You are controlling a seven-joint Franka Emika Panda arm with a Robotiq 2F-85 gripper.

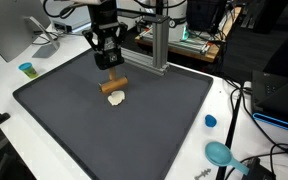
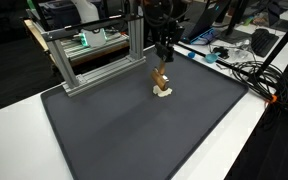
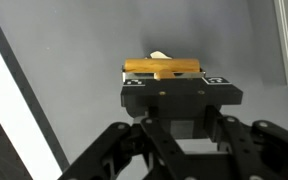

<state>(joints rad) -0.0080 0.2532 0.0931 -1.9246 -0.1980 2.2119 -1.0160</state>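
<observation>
Dark grey mat (image 1: 64, 130) covers the white bench (image 1: 4, 85). Near the mat's centre the gripper (image 1: 110, 68) has its jaws pinched narrow on the handle of a wooden mallet (image 1: 114, 85), held upright, so its head hangs above a pale lump (image 1: 117, 98) lying on the mat. No brand or writing is legible.

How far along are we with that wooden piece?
Done: the gripper holds the T-shaped wooden piece in its jaws. In hand: its stem runs toward the jaws in the wrist view. Left: the piece hangs above the pale lump, not set down.
</observation>
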